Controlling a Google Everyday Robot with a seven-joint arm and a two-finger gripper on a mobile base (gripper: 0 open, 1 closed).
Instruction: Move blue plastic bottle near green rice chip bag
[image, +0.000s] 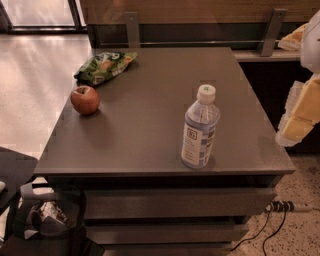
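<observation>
Blue plastic bottle (200, 127) stands upright, lower right of centre, near the front edge of the grey table (145, 130). Green rice chip bag (105, 66) lies flat at upper left, with the red apple (85, 100) just below it. Gripper (300, 117) sits at the right edge of the frame, apart from the bottle. It is open.

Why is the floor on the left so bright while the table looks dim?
Camera view: daylight from the window glares off the pale floor; the dark table looks dim and warm-tinted; the blue plastic bottle and apple cast only faint, soft shadows at their bases; the claw hangs at the right edge, beside the table, lit yellowish.
</observation>
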